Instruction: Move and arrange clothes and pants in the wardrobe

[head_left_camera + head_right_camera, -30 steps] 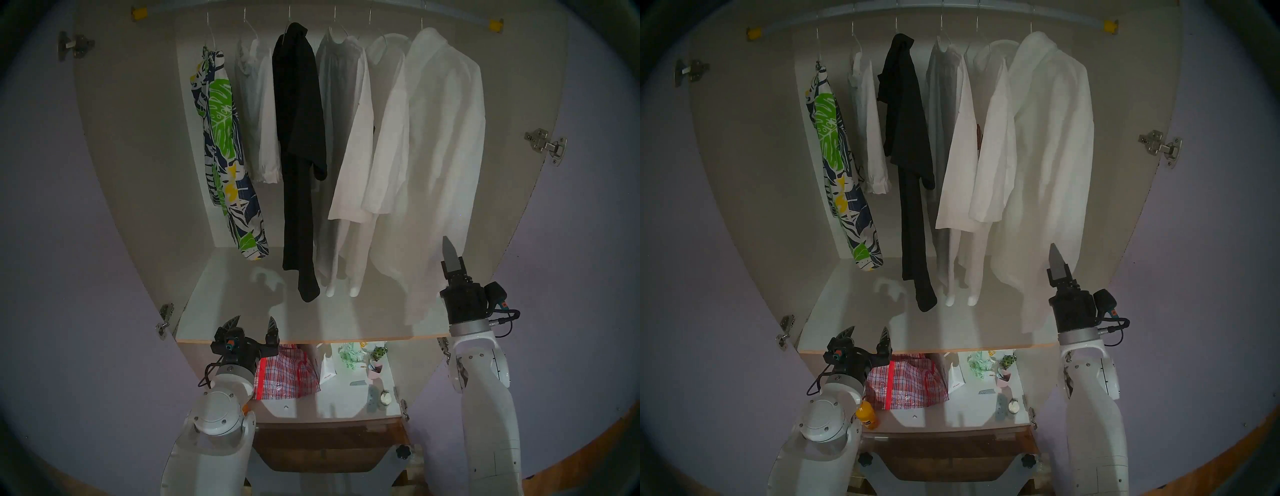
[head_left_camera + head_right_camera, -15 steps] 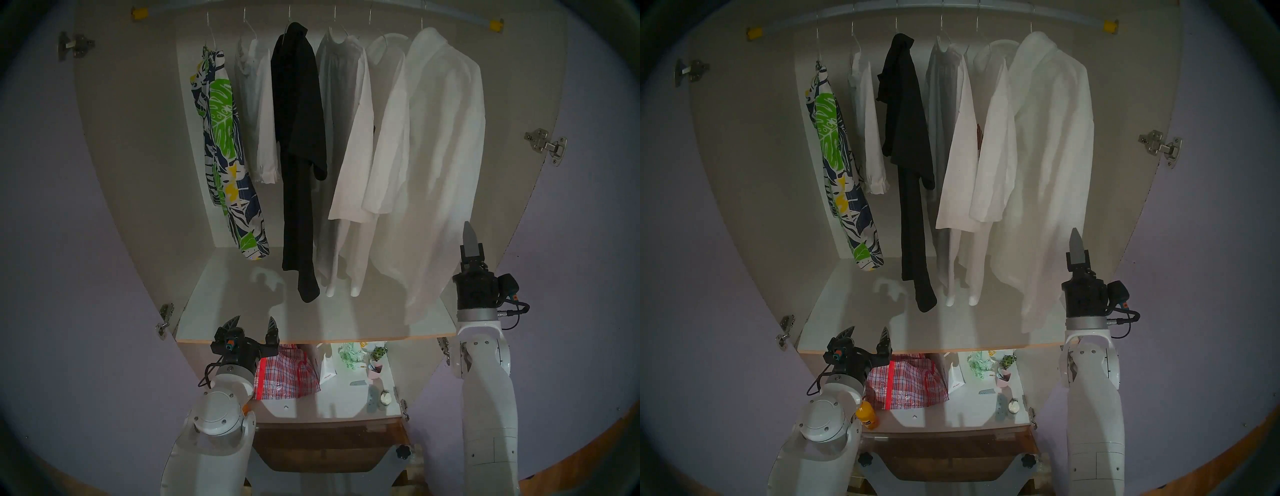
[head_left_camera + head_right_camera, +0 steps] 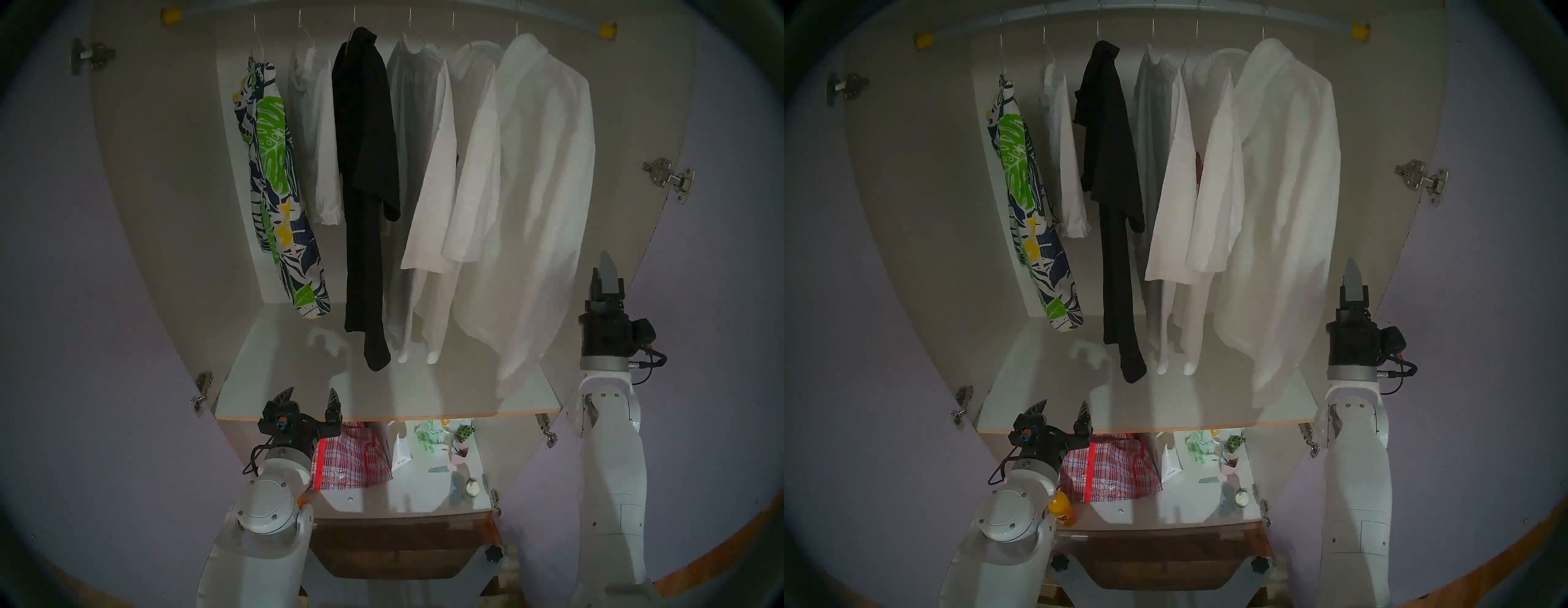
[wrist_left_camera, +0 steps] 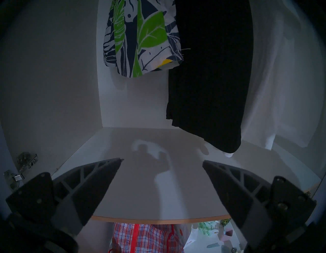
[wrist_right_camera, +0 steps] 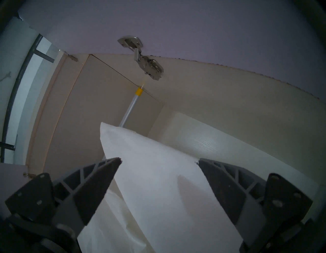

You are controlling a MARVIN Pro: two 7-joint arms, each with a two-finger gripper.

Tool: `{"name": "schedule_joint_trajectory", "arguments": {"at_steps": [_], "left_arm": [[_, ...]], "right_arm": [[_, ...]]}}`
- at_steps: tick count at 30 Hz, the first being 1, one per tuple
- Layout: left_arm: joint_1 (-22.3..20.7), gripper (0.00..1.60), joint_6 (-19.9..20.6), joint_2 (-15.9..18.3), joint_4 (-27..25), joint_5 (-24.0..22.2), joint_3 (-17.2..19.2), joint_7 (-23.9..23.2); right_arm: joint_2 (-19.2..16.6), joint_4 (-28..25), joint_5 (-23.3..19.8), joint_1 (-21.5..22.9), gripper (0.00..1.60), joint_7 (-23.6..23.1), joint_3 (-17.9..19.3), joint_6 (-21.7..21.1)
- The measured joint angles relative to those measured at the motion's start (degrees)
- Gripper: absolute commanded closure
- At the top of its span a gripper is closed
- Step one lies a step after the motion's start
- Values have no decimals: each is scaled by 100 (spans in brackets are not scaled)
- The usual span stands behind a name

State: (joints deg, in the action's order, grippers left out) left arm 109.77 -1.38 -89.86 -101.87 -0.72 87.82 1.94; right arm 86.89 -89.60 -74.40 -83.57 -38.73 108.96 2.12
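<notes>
Beige inner walls of the wardrobe [image 3: 169, 170] frame everything, w/ pale lilac doors swung wide both sides. Landmark: the rail [image 3: 382, 5] across the top, yellow cap at each end.

Clothes hang straight down from the rail, long axis vertical, hems toward the white shelf [image 3: 297, 382]. Count along the rail from its left cap: 6 hangers. First the leaf-print piece [image 3: 278, 187], lower end swung slightly rightward; then a short white shirt [image 3: 322, 140]; the black garment [image 3: 367, 170], longest after the jacket, tip dangling just above the shelf; a grey-white shirt [image 3: 413, 127]; another white shirt [image 3: 471, 178]; and the long white jacket [image 3: 539, 191] nearest the right cap. So 1 print, 1 black, 4 pale.

Right gripper [image 3: 607, 271] points up toward the rail, below its right cap, just beside the jacket's right edge; wrist view shows its fingers [image 5: 98, 185] spread apart w/ jacket cloth [image 5: 155, 176] seen between them, contact can't be told.

Left gripper [image 3: 309, 397] sits low, far below the rail's left half, at the shelf's front edge, fingers spread, nothing between them. Red plaid bag [image 3: 352, 458] lies under the shelf.
</notes>
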Motion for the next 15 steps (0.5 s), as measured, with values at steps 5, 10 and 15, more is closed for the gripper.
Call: {"name": "schedule_joint_trajectory", "arguments": {"at_steps": [5, 10, 15], "left_arm": [[0, 0, 0, 1, 0, 0, -1, 1], [0, 0, 0, 2, 0, -2, -2, 1], [0, 0, 0, 3, 0, -3, -2, 2]], "right_arm": [[-67, 92, -82, 102, 0, -60, 83, -14], [-204, 139, -172, 204, 0, -22, 109, -172], [-274, 244, -307, 310, 0, 96, 81, -453]]}}
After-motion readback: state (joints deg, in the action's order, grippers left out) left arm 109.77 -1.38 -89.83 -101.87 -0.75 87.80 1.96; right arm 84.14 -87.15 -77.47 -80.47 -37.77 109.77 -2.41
